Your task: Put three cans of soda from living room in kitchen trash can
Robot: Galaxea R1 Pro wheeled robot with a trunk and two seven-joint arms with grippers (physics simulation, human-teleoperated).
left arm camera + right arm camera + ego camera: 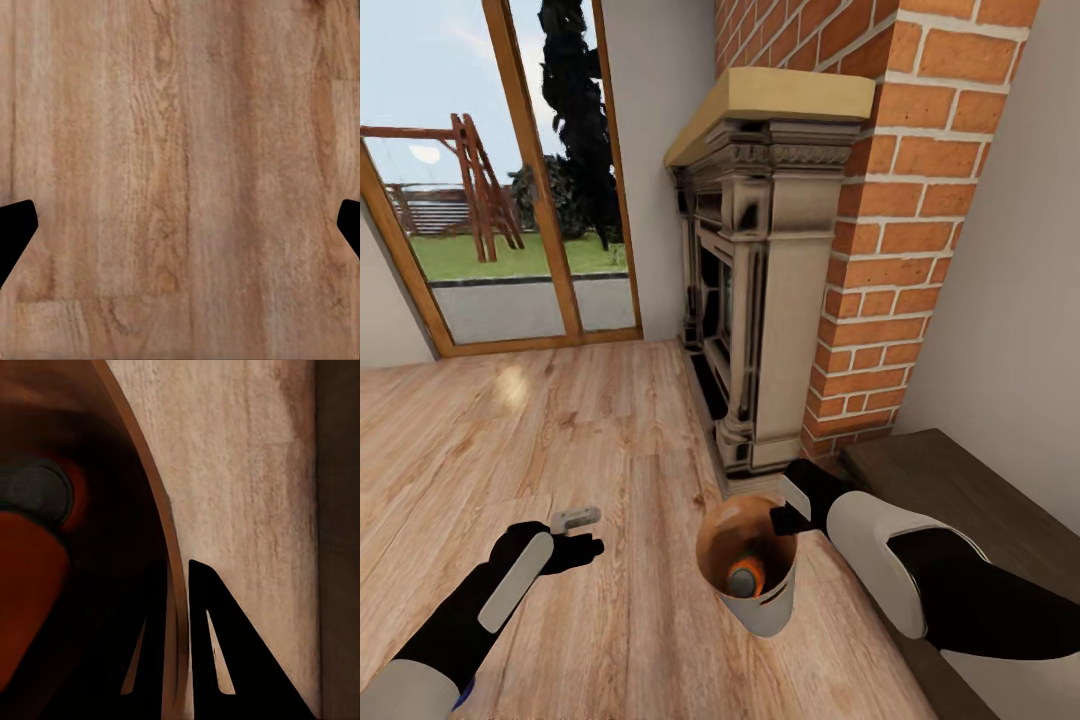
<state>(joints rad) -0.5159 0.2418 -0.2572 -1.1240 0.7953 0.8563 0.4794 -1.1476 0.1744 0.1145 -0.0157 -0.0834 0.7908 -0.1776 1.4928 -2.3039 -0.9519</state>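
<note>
Soda can (744, 577), orange with a silver top, lies inside the trash can (762, 608), whose rim the right claw (788, 519) pinches just in front of the brick fireplace (760, 280), while the left claw (582, 533) hangs wide apart and empty above the wood floor (540, 430).

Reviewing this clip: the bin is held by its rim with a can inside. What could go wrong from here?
The right gripper pinches only the thin rim of the pale grey-beige tapered bin with glossy brown inside, so it could slip or tip in transit. An orange soda can with a silver top lies loose inside and may roll out if the bin tilts. The red brick fireplace and dark wooden bench stand close on the right; turning could clip them.
</note>
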